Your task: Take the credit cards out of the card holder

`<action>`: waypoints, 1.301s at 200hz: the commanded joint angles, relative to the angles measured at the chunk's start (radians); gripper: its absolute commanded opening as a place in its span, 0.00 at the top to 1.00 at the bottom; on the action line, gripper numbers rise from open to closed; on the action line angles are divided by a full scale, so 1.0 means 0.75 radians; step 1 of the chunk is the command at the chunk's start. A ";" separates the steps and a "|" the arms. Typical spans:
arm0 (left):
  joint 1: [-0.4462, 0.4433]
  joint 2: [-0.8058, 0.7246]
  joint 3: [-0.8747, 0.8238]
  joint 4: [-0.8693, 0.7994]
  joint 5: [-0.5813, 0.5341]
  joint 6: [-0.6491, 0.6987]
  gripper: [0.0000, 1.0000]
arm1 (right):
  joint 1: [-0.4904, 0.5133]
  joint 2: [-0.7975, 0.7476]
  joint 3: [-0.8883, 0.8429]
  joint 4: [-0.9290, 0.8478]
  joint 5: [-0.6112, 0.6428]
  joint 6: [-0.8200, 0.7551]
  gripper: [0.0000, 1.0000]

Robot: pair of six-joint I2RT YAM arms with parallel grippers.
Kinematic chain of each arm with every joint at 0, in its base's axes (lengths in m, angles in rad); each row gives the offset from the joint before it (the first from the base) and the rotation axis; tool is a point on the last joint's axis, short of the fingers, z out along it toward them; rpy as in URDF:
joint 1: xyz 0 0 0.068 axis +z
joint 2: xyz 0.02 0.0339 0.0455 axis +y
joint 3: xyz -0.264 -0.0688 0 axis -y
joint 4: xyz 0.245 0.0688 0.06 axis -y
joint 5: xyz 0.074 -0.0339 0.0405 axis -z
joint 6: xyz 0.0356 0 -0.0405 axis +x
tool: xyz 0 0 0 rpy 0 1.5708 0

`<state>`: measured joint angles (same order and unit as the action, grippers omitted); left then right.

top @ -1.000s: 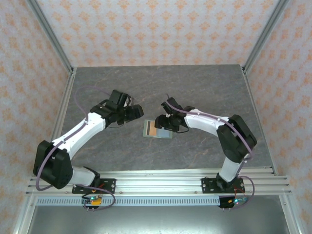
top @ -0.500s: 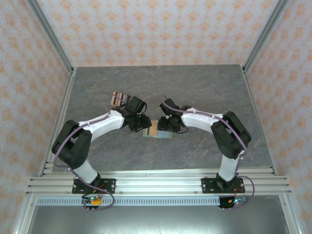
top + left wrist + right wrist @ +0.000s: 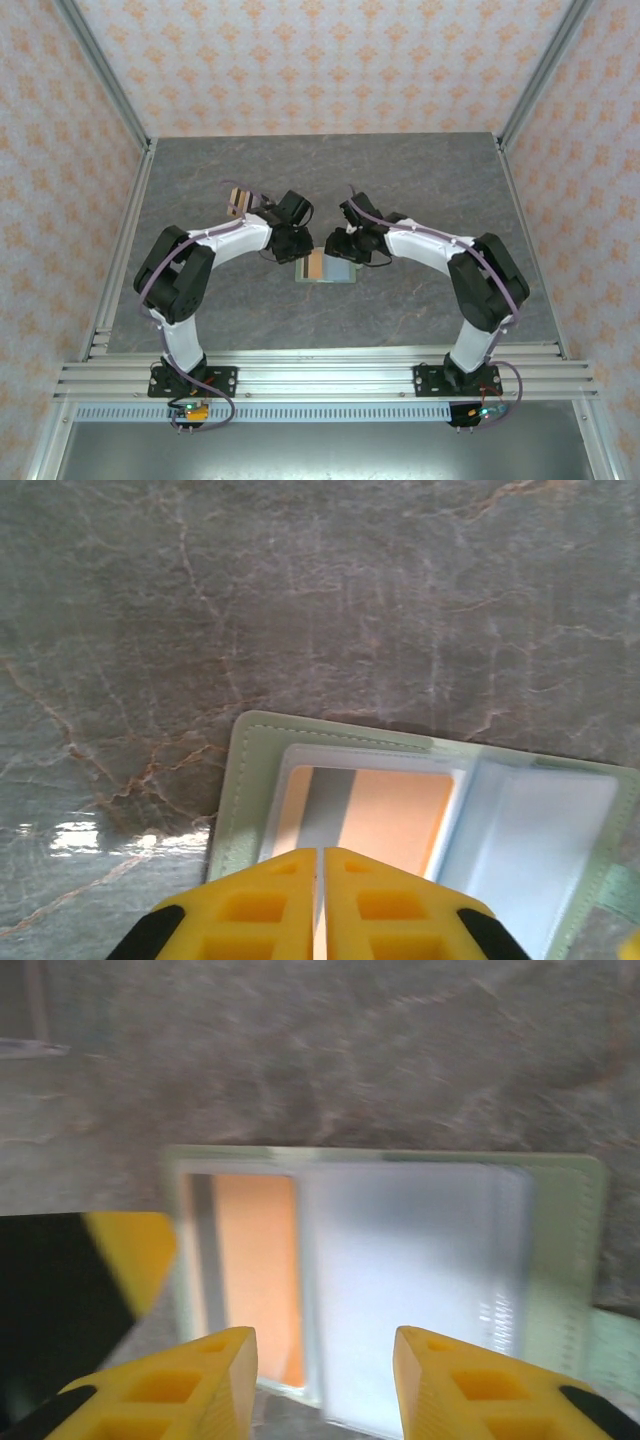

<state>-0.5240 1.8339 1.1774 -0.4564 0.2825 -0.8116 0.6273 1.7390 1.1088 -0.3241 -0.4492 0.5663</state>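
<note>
1. Two claws faced each other over the open card holder, which lay flat on the grey marbled worktop just beneath and between them in the top view.
2. Left claw: its yellow fingers were pressed together, with no more than a hairline seam between them. Whether a card edge was nipped in that seam could not be told.
3. Directly ahead of the left claw's tips lay the pocket half of the holder. An orange card with a grey stripe sat inside the pocket, and the tips overlapped the near end of this card in the left wrist view.
4. To the right of the left claw, in the same view, lay the holder's other half, a pale grey panel. A small tab projected from its outer edge.
5. Right claw: its fingers were spread apart, and the pale panel showed in the gap between them. The view was blurred, so contact with the holder could not be judged.
6. Beyond the right claw's left finger, a yellow-and-black finger of the left claw stood at the orange-card end of the holder.
7. Several loose cards, tan and brown, lay on the worktop behind the left claw, close beside the left arm and apart from the holder.
</note>
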 commanded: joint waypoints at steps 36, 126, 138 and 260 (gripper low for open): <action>-0.003 -0.009 -0.046 -0.019 -0.091 -0.023 0.94 | 0.002 0.119 0.060 0.063 -0.128 0.091 0.75; -0.004 0.044 -0.070 -0.023 -0.090 -0.048 1.00 | 0.014 0.244 0.121 0.030 -0.129 0.056 0.87; -0.005 0.049 -0.082 -0.014 -0.084 -0.054 1.00 | 0.012 0.244 0.119 0.017 -0.109 0.049 0.87; -0.006 0.068 -0.146 0.003 -0.086 -0.061 1.00 | 0.010 0.274 0.105 0.080 -0.237 0.049 0.84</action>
<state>-0.5236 1.8465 1.1191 -0.4244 0.2504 -0.8410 0.6292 1.9202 1.1759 -0.2867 -0.5846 0.6125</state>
